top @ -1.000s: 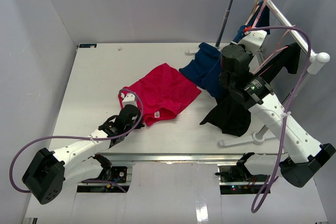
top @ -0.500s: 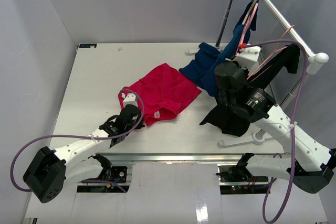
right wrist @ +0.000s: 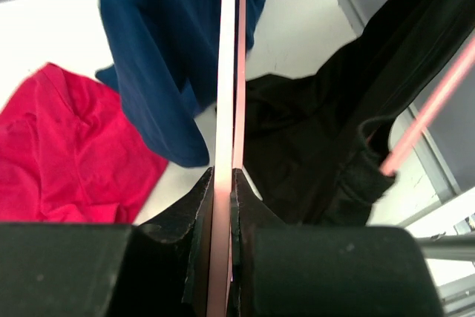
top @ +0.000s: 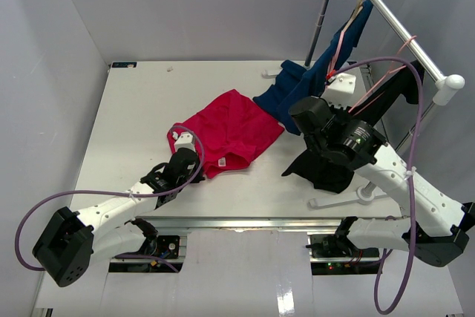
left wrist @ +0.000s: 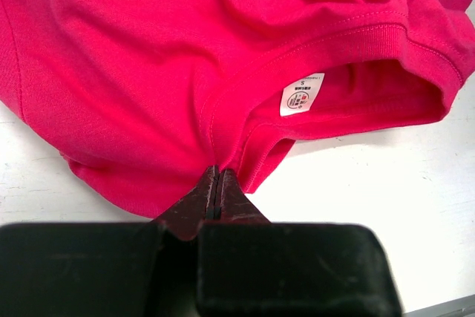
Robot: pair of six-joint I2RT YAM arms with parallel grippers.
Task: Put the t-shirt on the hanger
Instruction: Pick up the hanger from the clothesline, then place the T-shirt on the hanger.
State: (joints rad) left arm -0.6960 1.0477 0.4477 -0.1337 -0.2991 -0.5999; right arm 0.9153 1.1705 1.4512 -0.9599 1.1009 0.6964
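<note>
Left wrist view first: the left gripper has its jaws pressed together with no gap, and a fold of the t-shirt is pinched between the tips, right at the ribbed collar edge. Just past the pinch the neck opening gapes, and the small white label sits inside it, facing up. The red cloth spreads away from the fingers, rumpled, flat on the white table.

Over to the right wrist: the right gripper is clamped narrow on the hanger, whose pale-pink bar runs straight up out of the jaws, seen edge-on. To its left hangs a navy shirt, to its right a black garment, and the red t-shirt lies down on the table at lower left.

From the top camera, the t-shirt is in the middle of the table, its collar end toward the left arm. The hanger is up at the far right beside the navy shirt, below the rail. Whether its hook is on the rail cannot be told. Shirt and hanger are well apart.
</note>
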